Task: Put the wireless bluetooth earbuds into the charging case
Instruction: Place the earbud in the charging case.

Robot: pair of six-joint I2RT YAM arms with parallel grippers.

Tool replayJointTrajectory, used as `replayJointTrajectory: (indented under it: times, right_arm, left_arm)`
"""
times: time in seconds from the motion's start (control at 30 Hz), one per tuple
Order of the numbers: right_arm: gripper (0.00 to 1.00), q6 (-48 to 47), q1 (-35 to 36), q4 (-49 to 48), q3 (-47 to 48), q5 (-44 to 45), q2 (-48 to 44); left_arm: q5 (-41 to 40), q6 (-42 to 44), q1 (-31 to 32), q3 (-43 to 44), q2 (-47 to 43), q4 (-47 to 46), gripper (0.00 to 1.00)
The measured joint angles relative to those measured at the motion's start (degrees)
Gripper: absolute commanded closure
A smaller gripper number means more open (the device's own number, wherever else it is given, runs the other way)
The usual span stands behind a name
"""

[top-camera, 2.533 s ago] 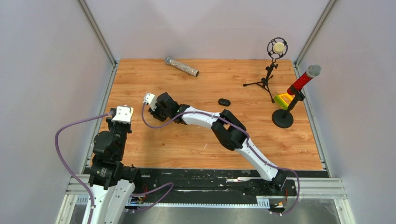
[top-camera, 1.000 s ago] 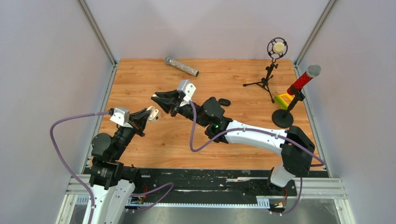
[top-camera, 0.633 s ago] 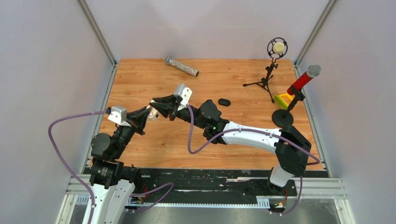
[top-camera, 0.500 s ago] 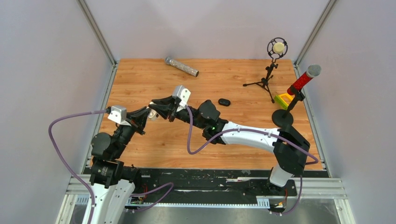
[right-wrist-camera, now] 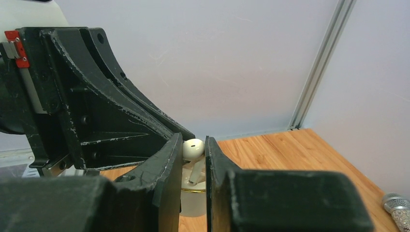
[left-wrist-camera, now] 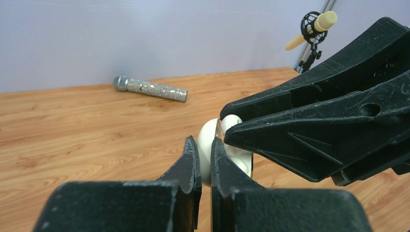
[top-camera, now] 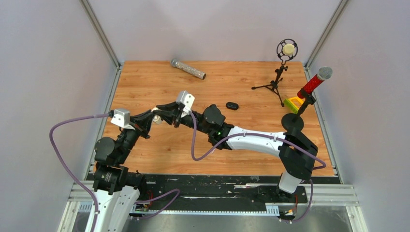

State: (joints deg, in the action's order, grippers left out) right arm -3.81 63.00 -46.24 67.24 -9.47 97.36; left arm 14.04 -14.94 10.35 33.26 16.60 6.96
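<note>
Two tools meet tip to tip above the left half of the bench (top-camera: 159,145). The left tool (top-camera: 149,118) is pressed onto a small white case (left-wrist-camera: 207,147), pinching it by its side and holding it off the wood. The right tool (top-camera: 163,111) pinches the white earbud (right-wrist-camera: 193,148) by its round head. The stem points down at the case's gold rim, just above it, and I cannot tell whether it has entered. A small black case (top-camera: 232,105) lies on the bench, well apart to the right. A glittery microphone (top-camera: 188,69) lies at the back. A tripod microphone (top-camera: 287,50) and a red microphone (top-camera: 313,83) stand at the right edge.
</note>
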Motion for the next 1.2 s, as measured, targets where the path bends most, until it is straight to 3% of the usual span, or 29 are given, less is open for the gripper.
replayJointTrajectory:
  times: [0.47,1.2]
  right_arm:
    - [1.0,-5.7,0.0,-2.6,-1.8,-1.0,0.0]
    - [1.0,-6.7,-0.5,-5.8,-3.9,-3.2,-0.3]
  left_arm:
    - [0.4,-1.3,0.0,0.0,0.0,0.0,1.0]
    - [0.9,-3.9,0.0,0.0,-0.1,0.5,1.0]
